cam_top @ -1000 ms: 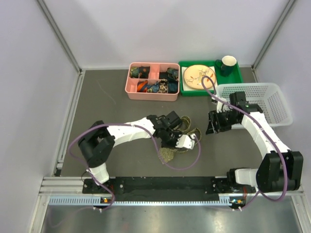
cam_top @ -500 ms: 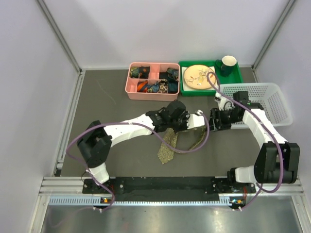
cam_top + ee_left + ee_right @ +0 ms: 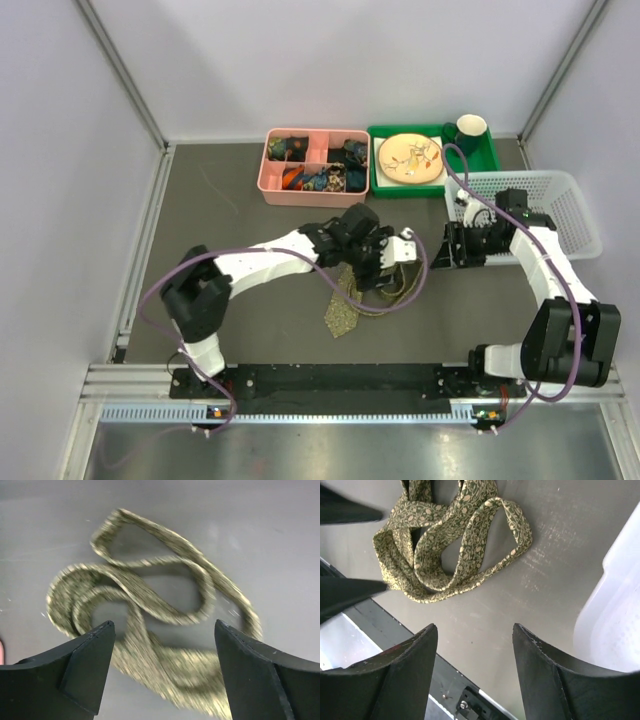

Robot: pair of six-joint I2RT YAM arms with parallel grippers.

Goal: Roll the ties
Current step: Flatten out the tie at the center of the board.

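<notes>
Tie (image 3: 342,314): lies in loose tangled loops on the counter (image 3: 250,200), left of the white basket (image 3: 520,177). Left jaws: spread wide above it, holding nothing. Right jaws: partly parted, empty, just left of the basket

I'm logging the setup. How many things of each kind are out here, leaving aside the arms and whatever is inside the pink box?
tie: 1
pink box: 1
tray: 1
plate: 1
mug: 1
basket: 1
Total: 6
</notes>
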